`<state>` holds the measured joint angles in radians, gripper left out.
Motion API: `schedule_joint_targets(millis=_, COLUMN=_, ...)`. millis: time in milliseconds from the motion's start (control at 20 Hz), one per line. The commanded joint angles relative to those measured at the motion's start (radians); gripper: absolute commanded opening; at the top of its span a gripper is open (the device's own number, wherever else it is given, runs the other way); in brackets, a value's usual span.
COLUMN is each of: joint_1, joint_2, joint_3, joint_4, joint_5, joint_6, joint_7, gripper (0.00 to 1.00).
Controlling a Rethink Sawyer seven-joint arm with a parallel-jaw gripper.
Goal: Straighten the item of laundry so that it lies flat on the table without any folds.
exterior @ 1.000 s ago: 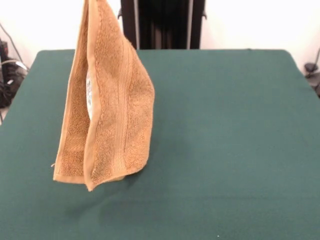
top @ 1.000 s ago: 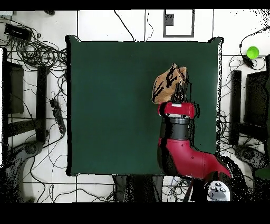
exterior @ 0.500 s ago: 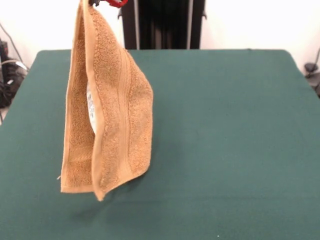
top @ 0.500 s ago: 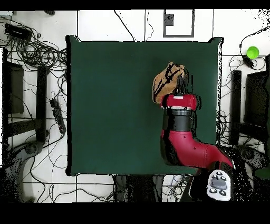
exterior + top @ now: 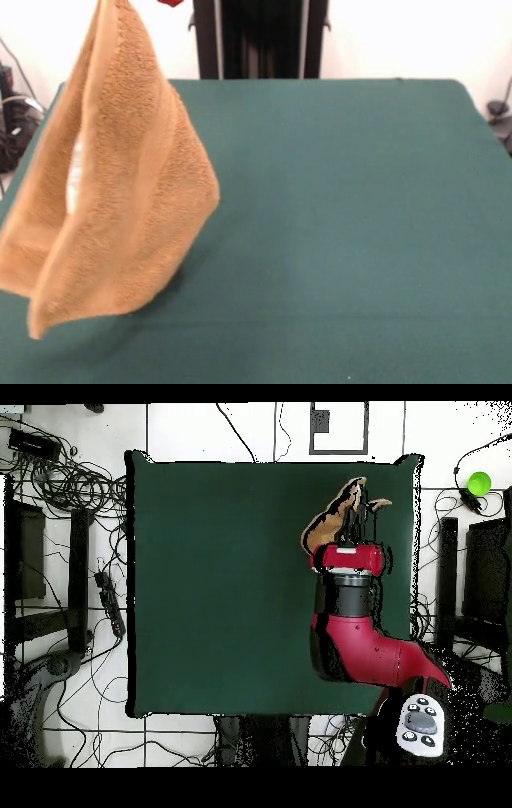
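Note:
The item of laundry (image 5: 112, 184), an orange-tan terry towel, hangs in the air folded in two, with a white label showing between the layers. Its top runs out of the front view at the upper left, and its lower end flares out over the table's (image 5: 336, 200) left side without lying on it. Only a red sliver of my gripper (image 5: 170, 2) shows at the top edge. In the overhead view the gripper's dark fingers show beyond the red wrist (image 5: 347, 560), and the towel (image 5: 335, 519) juts out beyond it over the green table (image 5: 220, 584), near its right edge.
A black column (image 5: 260, 38) stands behind the table's far edge. Cables (image 5: 60, 484) lie on the floor to the left of the table in the overhead view. A green ball (image 5: 479, 483) sits on the floor at the upper right.
The towel has swung left and toward the camera in the front view, its lower end spreading wider. In the overhead view the wrist has moved up, away from the base, carrying the towel.

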<state>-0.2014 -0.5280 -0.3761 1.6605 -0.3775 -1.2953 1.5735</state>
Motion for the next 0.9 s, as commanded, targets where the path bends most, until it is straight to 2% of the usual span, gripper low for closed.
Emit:
schedule_joint_targets(millis=50, joint_1=0.05, joint_2=0.026, joint_3=0.032, joint_4=-0.121, joint_5=0.111, joint_6=0.103, joint_7=-0.04, gripper=0.0)
schedule_joint_targets(millis=400, joint_1=0.051, joint_2=0.126, joint_3=0.034, joint_4=-0.197, joint_5=0.171, joint_6=0.068, joint_7=-0.081, gripper=0.0)
schedule_joint_targets(millis=750, joint_1=0.037, joint_2=0.22, joint_3=0.034, joint_4=-0.274, joint_5=0.185, joint_6=0.018, joint_7=-0.08, gripper=0.0)
schedule_joint_targets(millis=900, joint_1=0.039, joint_2=0.273, joint_3=0.038, joint_4=-0.297, joint_5=0.231, joint_6=-0.026, joint_7=-0.113, gripper=0.0)
